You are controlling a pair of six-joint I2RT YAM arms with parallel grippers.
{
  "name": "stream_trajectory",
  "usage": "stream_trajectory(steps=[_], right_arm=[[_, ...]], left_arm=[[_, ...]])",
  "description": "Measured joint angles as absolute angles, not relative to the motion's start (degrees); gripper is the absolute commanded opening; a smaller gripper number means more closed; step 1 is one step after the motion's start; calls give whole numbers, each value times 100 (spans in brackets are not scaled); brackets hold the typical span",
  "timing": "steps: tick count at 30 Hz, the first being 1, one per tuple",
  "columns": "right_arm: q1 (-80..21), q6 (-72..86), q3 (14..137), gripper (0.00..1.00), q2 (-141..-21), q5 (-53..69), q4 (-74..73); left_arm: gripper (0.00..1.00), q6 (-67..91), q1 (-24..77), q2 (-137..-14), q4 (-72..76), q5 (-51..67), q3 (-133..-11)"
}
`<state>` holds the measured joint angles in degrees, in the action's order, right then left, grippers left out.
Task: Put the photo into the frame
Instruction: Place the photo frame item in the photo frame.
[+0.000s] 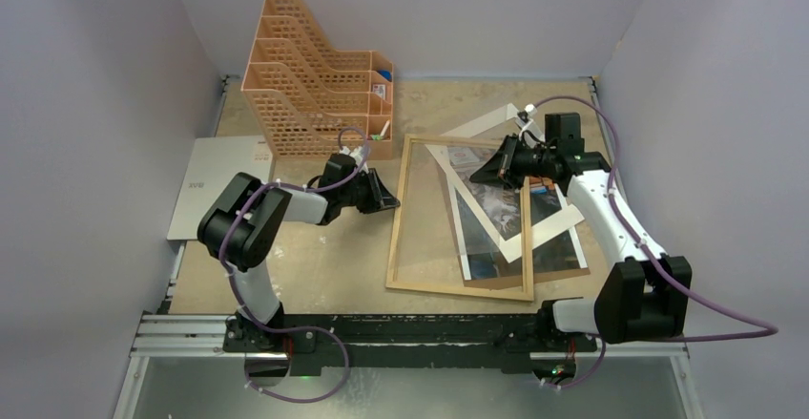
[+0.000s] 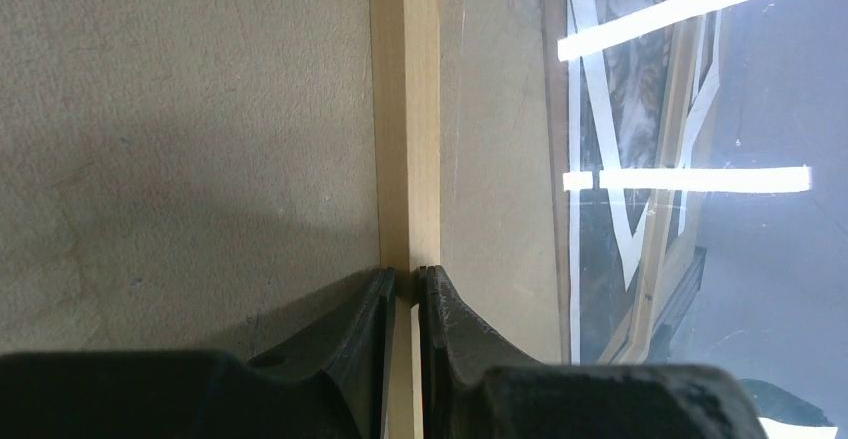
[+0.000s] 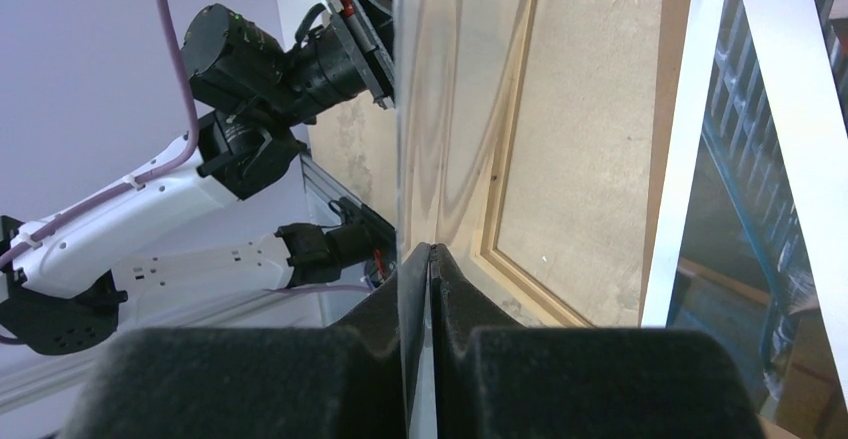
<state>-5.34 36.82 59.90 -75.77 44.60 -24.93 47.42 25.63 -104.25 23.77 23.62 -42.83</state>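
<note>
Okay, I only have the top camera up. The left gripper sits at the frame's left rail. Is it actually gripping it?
Observer: In the left wrist camera, the tips of the left gripper rest on the wooden rail of the frame. They are nearly closed, with a sliver of wood showing between them. I cannot tell whether they are pinching or just pressing.
Operator: And the right one?
Observer: Its own wrist camera shows the right gripper shut on a thin glossy sheet seen edge-on. I cannot confirm whether that is the frame's pane.
</note>
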Motion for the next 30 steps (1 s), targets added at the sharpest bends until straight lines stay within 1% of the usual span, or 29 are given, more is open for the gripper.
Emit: stream_trajectory(steps=[9, 30], right_arm=[[-537, 3452, 6237, 5, -7675, 4510, -2604], [-537, 3444, 6237, 5, -7688, 4755, -2530]], left_arm=[[17, 4742, 2563, -10442, 2418, 2368, -4283], [17, 4742, 2563, -10471, 2473, 2390, -4283]])
